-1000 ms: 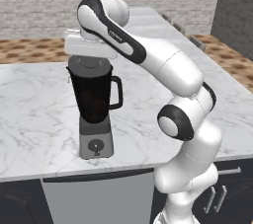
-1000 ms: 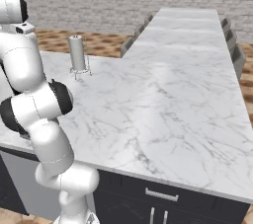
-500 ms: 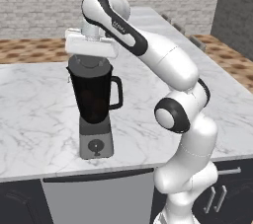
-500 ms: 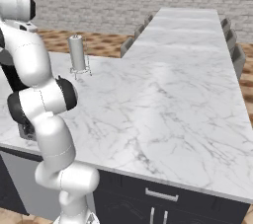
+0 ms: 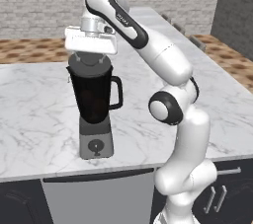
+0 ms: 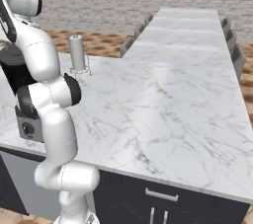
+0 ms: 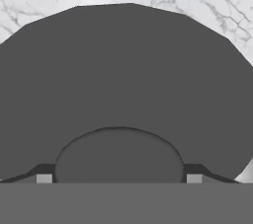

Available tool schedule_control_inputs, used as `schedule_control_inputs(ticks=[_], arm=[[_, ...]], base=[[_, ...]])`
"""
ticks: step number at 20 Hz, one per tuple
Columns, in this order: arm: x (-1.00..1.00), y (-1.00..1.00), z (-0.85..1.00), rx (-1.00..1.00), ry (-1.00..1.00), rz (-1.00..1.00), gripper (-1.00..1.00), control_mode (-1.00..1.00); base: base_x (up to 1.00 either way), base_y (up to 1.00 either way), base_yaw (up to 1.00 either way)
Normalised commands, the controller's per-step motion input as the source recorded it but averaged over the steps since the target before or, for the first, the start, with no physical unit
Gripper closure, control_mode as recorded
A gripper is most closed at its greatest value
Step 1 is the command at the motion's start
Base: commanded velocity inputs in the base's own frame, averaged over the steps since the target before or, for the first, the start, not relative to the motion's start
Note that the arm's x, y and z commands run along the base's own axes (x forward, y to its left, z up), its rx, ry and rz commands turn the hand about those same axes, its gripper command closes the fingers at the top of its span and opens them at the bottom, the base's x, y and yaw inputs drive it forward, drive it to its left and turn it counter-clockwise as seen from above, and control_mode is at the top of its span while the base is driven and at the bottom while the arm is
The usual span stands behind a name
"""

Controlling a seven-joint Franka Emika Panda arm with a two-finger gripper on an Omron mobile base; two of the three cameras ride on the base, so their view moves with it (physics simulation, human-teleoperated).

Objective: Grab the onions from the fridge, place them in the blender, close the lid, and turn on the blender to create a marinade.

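Gripper (image 5: 89, 58) sits directly over the lid (image 7: 123, 85) atop blender (image 5: 95, 105), frame left-center; fingers straddle the lid's raised centre, grip can't tell.

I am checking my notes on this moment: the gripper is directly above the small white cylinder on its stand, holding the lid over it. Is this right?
Not quite. In the left base view the gripper is directly above the blender, not the white cylinder, which the right base view shows standing apart, farther back on the counter. The hand view shows the lid right under the gripper, fingers at its raised centre.
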Motion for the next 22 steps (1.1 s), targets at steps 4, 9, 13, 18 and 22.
schedule_control_inputs(ticks=[4, 9, 13, 18, 22], arm=[[0.03, 0.05, 0.23, -0.1, -0.01, -0.08, 1.0, -1.0], [-0.15, 0.0, -0.42, -0.02, 0.0, 0.0, 1.0, -1.0], [-0.22, 0.0, -0.45, -0.01, 0.06, 0.0, 1.0, -1.0], [-0.6, -0.24, -0.3, 0.0, 0.0, 0.0, 1.0, -1.0], [-0.38, -0.09, -0.55, 0.0, -0.12, 0.0, 1.0, -1.0]], base=[[0.0, 0.0, 0.0], [0.0, 0.0, 0.0], [0.0, 0.0, 0.0], [0.0, 0.0, 0.0], [0.0, 0.0, 0.0]])
